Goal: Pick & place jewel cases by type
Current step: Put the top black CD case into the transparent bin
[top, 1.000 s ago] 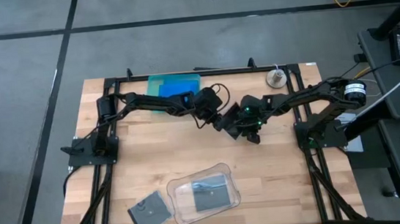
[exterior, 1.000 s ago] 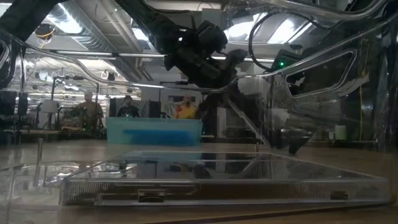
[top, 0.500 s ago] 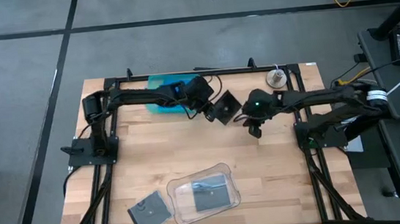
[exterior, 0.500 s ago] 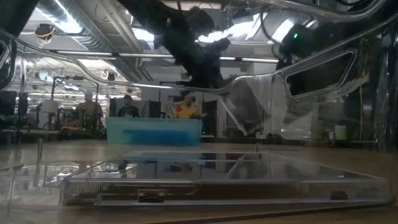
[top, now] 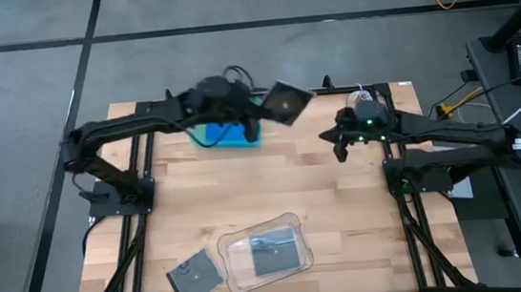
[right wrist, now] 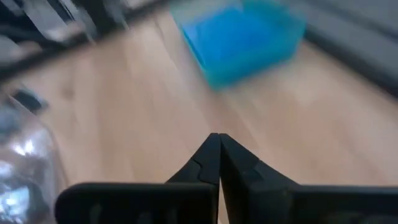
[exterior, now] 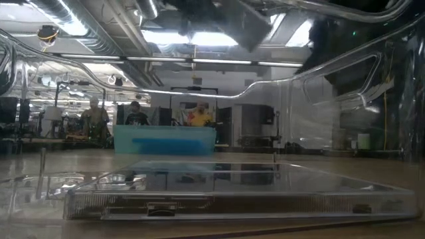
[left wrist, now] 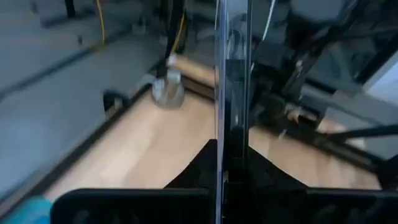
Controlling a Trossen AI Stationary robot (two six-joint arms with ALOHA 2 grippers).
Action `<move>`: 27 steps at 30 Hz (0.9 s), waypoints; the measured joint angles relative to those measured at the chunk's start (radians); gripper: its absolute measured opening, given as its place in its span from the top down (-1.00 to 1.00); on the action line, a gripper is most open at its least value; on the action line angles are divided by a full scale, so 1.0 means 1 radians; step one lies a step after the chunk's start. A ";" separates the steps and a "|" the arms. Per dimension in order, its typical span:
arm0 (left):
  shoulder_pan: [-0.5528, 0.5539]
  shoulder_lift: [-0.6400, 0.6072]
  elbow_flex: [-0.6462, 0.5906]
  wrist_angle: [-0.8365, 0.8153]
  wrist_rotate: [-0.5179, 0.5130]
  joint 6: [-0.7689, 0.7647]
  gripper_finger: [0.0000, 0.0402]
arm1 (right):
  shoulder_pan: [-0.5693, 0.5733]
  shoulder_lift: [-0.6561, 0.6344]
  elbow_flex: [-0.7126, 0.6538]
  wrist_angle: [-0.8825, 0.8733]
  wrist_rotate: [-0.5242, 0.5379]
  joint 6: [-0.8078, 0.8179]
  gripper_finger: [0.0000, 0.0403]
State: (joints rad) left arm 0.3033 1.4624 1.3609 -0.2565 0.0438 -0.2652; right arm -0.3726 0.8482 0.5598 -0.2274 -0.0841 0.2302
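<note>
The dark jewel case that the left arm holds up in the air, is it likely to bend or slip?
The dark jewel case looks stiff: it stays flat though the left gripper pinches only one edge. Its smooth clear cover may be slippery, so it could swivel in the jaws. It seems thin and light, probably brittle if dropped.

A dark jewel case with a clear cover (top: 286,102) is clamped in the left gripper (top: 255,111), held aloft and tilted, seen edge-on from that wrist. A second dark case (top: 194,277) lies flat on the desk well away from both grippers, near the front edge, just beside a third dark case (top: 273,253) resting flat. Bright blue cases (top: 229,132) lie directly beneath the left gripper.
</note>
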 joint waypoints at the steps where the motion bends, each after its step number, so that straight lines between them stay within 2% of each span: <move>1: -0.001 -0.029 0.000 0.002 -0.001 0.008 0.94 | 0.000 -0.023 0.000 0.024 -0.001 0.000 0.96; 7: -0.024 -0.174 0.000 0.002 -0.004 0.018 0.94 | 0.000 -0.173 0.000 0.251 -0.003 0.027 0.96; 9: -0.036 -0.214 0.001 0.006 -0.005 0.034 0.94 | 0.002 -0.216 0.021 0.273 -0.010 0.013 0.96; 13: -0.066 -0.270 0.001 0.005 -0.009 0.099 0.94 | 0.026 -0.236 0.179 0.076 -0.008 -0.063 0.96; 18: -0.101 -0.304 0.001 0.000 -0.009 0.187 0.94 | 0.078 -0.166 0.443 -0.216 0.047 -0.129 0.96; 22: -0.132 -0.307 0.001 -0.001 -0.011 0.294 0.94 | 0.122 -0.115 0.572 -0.286 0.048 -0.156 0.96; 27: -0.162 -0.307 0.001 0.001 -0.012 0.405 0.94 | 0.173 -0.074 0.644 -0.287 0.051 -0.181 0.96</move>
State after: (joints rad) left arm 0.1416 1.1557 1.3621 -0.2551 0.0320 0.1402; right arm -0.1994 0.7743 1.2040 -0.5148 -0.0336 0.0496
